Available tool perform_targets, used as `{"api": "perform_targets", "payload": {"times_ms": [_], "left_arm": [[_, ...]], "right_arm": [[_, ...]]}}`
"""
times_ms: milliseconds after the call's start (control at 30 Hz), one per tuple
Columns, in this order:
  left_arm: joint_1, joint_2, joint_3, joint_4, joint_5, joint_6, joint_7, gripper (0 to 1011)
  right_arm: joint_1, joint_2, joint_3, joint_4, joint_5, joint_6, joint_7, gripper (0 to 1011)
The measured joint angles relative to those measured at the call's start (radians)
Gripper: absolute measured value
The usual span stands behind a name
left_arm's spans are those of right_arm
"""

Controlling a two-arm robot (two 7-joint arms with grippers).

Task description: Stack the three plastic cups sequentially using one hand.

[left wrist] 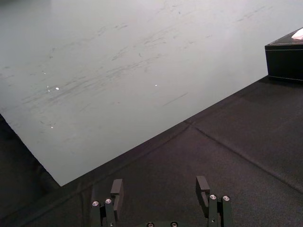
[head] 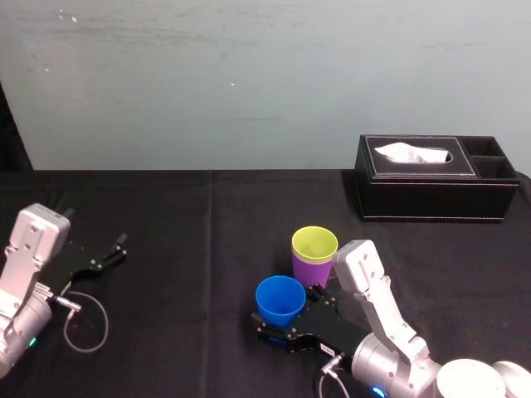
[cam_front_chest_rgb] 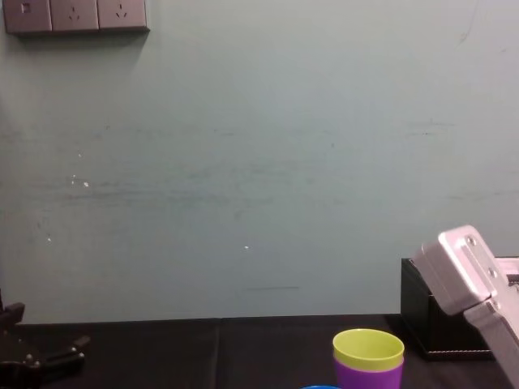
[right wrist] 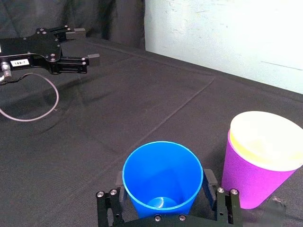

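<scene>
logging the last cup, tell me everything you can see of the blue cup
The blue cup is smooth, glossy plastic, tapered to a narrow base, upright, open mouth up and empty. It sits between the right hand's fingers, which don't yet press its sides, just beside the yellow-green cup nested in the purple cup, apart from them.

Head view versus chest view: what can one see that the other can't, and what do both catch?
Head view, not chest view: the right gripper open around the blue cup, the white tissue poking from its box, and the cable by the parked left gripper at the table's left. Chest view, not head view: the row of wall sockets high on the wall. Both: the yellow-green cup nested in the purple cup, the black tissue box, the black tablecloth and the pale wall.
</scene>
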Motion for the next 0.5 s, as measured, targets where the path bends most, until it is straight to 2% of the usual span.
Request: {"api": "perform_targets", "payload": {"times_ms": [267,300,500], "left_arm": [[0.000,0.000,0.000,0.000,0.000,0.000,0.000,1000],[0.000,0.000,0.000,0.000,0.000,0.000,0.000,1000],[0.000,0.000,0.000,0.000,0.000,0.000,0.000,1000]], "right_arm": [[-0.001,0.001,0.000,-0.002,0.000,0.000,0.001,846],[-0.001,0.001,0.000,-0.002,0.000,0.000,0.001,794],[-0.001,0.001,0.000,-0.002,0.001,0.000,0.000,732]]}}
